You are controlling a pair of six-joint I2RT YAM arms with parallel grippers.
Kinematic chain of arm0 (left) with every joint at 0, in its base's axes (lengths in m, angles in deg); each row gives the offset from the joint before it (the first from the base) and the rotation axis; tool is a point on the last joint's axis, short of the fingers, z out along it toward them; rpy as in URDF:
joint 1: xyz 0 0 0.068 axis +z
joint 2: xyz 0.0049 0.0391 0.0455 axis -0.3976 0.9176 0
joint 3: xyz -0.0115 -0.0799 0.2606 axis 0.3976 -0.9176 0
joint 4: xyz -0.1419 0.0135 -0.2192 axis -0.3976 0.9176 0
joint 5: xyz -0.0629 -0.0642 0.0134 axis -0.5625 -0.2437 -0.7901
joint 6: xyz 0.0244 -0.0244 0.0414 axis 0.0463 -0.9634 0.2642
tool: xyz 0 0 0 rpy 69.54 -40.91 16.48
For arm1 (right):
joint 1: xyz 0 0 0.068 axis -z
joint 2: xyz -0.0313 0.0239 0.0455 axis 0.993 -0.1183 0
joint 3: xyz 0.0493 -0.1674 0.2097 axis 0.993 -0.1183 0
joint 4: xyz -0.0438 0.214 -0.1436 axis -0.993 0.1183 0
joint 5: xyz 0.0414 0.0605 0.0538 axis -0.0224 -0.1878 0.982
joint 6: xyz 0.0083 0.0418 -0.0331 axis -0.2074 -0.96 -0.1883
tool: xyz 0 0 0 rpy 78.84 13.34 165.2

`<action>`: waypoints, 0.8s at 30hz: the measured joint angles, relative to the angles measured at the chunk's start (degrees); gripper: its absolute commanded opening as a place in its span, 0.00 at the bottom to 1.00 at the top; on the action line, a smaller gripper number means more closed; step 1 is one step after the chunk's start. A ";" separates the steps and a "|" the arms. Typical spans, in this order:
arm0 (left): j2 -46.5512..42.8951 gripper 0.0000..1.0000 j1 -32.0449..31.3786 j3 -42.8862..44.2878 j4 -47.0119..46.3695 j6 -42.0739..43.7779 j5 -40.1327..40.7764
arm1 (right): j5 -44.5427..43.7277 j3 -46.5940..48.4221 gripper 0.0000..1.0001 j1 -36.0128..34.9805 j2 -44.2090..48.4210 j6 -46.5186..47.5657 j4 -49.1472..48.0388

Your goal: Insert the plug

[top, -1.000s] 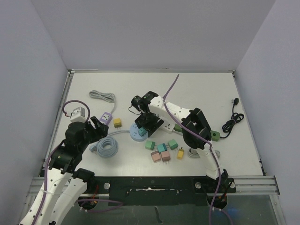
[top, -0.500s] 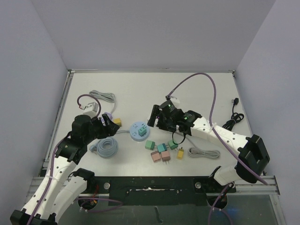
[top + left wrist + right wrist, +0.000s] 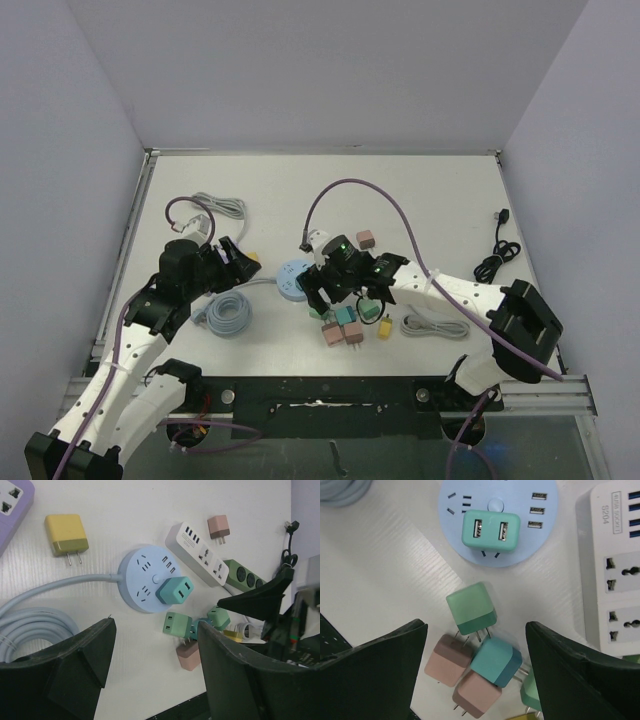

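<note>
A round blue power strip (image 3: 291, 276) lies at the table's middle, with a teal two-port plug (image 3: 174, 590) seated in it, also in the right wrist view (image 3: 491, 528). My right gripper (image 3: 323, 300) is open and empty, just above a cluster of loose plugs beside the strip: a green one (image 3: 471, 608), a teal-blue one (image 3: 496, 662) and two pink ones (image 3: 448, 660). Its jaws (image 3: 475, 625) straddle that cluster. My left gripper (image 3: 236, 262) is open and empty, left of the round strip, jaws (image 3: 155, 625) wide apart.
A yellow plug (image 3: 66, 534) and a purple strip (image 3: 12, 500) lie near the left gripper. A white power strip (image 3: 200, 553), a green strip (image 3: 245, 577) and a pink plug (image 3: 365, 239) lie right of the round strip. Coiled blue cable (image 3: 228, 315), grey cables (image 3: 432, 325), black cord (image 3: 497, 255).
My right gripper left the round strip with the teal plug seated, swung right, then came back down over the loose plugs. A pink plug now lies behind it. My left gripper edged right.
</note>
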 measured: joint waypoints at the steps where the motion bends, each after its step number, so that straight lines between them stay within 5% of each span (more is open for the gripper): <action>1: 0.31 0.64 0.00 0.00 0.02 -0.68 -0.07 | 0.52 0.24 0.80 0.00 -1.27 1.75 0.00; 18: 1.31 0.61 0.59 -0.33 0.37 -7.72 -0.07 | 6.60 2.03 0.52 -0.04 -11.76 17.84 0.85; 24: 1.31 0.58 0.76 -2.36 0.74 -9.75 0.31 | 6.97 2.05 0.30 -0.04 -12.11 20.06 0.57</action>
